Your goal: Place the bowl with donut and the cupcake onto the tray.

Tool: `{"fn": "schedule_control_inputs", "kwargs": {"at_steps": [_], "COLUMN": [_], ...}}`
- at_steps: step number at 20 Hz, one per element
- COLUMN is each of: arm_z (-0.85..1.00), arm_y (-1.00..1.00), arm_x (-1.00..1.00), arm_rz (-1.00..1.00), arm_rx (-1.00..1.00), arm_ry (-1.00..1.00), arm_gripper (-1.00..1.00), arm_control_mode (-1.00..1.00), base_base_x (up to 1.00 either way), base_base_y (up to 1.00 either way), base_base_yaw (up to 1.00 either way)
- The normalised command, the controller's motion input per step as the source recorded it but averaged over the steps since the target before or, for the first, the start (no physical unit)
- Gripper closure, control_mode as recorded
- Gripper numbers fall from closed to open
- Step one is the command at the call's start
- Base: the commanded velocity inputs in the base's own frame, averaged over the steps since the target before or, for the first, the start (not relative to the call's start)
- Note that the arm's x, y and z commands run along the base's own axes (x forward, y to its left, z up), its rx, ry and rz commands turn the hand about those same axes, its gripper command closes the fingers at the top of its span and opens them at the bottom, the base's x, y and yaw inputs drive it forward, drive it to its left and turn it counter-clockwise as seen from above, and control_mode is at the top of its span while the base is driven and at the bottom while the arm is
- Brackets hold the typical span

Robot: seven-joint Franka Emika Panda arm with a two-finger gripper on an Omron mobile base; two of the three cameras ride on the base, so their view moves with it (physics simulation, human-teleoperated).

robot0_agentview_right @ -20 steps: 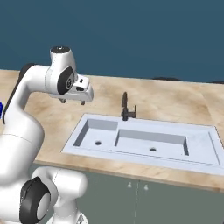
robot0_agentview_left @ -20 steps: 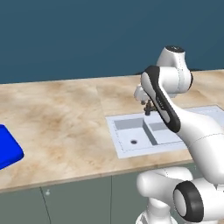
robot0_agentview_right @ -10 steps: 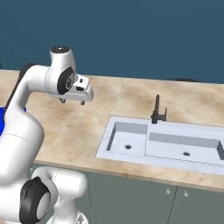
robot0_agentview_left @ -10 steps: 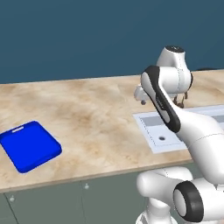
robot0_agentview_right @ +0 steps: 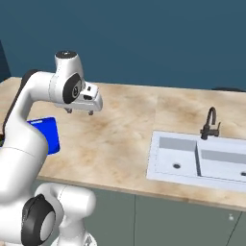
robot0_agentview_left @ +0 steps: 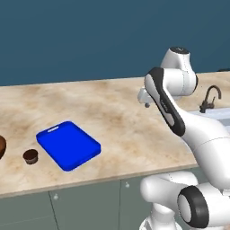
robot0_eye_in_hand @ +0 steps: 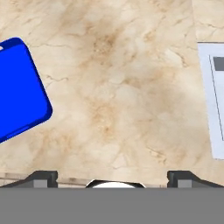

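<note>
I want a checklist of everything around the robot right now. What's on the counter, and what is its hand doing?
Surface: beige marble counter, mostly bare.
Job's things: blue tray lies flat with nothing on it; cupcake stands on the counter beside it; bowl cut off at the picture's edge, donut not visible.
Clutter: nothing seen.
Grippers: gripper open, holding nothing, above bare counter.
Cables: nothing seen.
Surroundings: sink with dark faucet, dark blue wall, grey cabinets.

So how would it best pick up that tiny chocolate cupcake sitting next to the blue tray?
Probably straight down from above, with the open fingers closing on opposite sides of the cupcake's wrapper. It stands upright and alone on the counter, apart from the tray and the bowl, so there looks to be room on either side. Its round shape means any approach angle should do.
</note>
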Motion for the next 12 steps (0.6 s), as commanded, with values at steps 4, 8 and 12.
{"fn": "schedule_control_inputs", "kwargs": {"at_steps": [4,8,12], "arm_z": [0.00,0.00,0.00], "arm_y": [0.00,0.00,0.00], "arm_x": [0.00,0.00,0.00], "arm_rz": [0.00,0.00,0.00], "arm_rx": [0.00,0.00,0.00], "arm_ry": [0.00,0.00,0.00], "arm_gripper": [-1.00,-1.00,-1.00], "arm_control_mode": [1.00,1.00,1.00], "base_base_x": [0.00,0.00,0.00], "base_base_y": [0.69,0.69,0.67], "base_base_yaw": [0.00,0.00,0.00]}}
